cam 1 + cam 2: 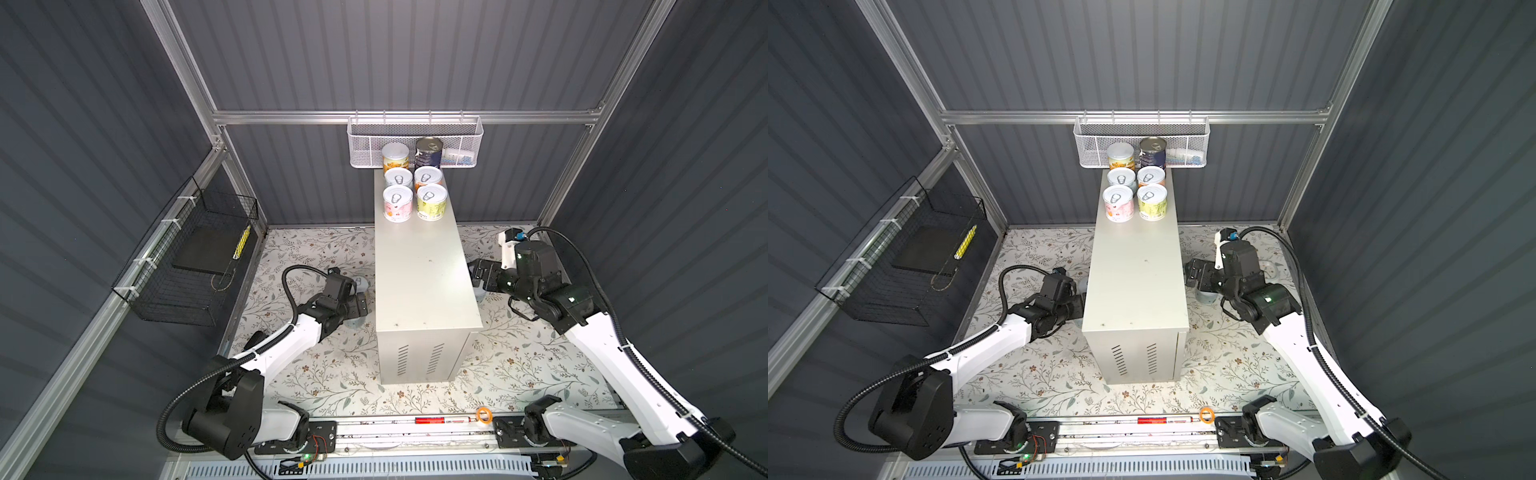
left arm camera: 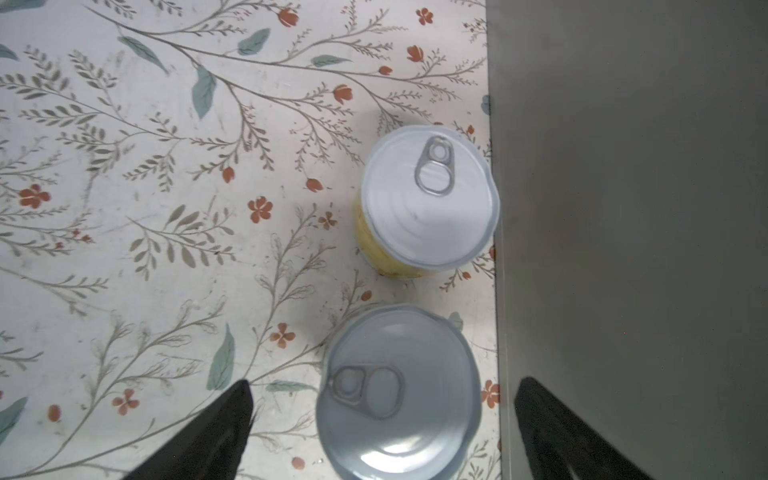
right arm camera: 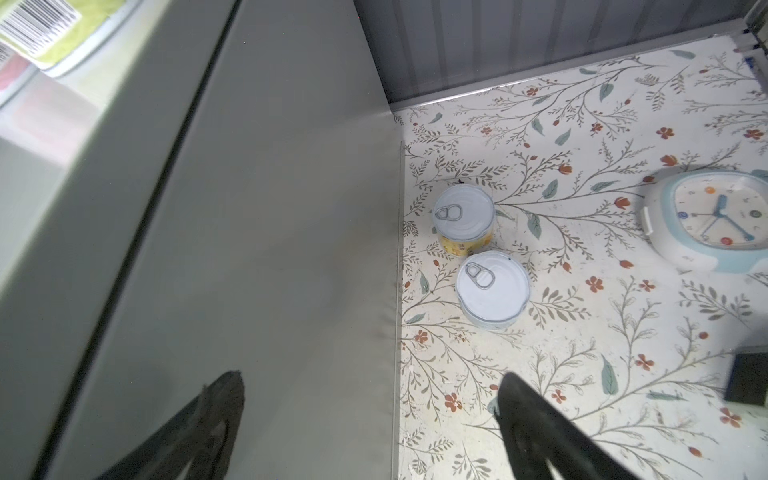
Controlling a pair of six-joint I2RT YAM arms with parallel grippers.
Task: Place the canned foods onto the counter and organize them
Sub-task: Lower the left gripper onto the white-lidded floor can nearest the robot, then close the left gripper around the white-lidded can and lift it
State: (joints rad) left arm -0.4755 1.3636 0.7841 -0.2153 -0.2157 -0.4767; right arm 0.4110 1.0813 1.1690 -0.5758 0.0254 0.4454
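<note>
Six cans [image 1: 397, 203] stand two abreast at the far end of the counter [image 1: 419, 266]. The left gripper [image 2: 384, 386], jaws spread and empty, hovers over two floor cans [image 2: 428, 199] just beside the counter's left wall. The right gripper [image 3: 370, 376], jaws likewise spread, hangs at the right wall, near two more cans [image 3: 492, 286] and a clock [image 3: 706, 220].

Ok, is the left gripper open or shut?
Open. In the left wrist view the left gripper has its black fingers spread wide, a pull-tab can standing between them with gaps on both sides.
</note>
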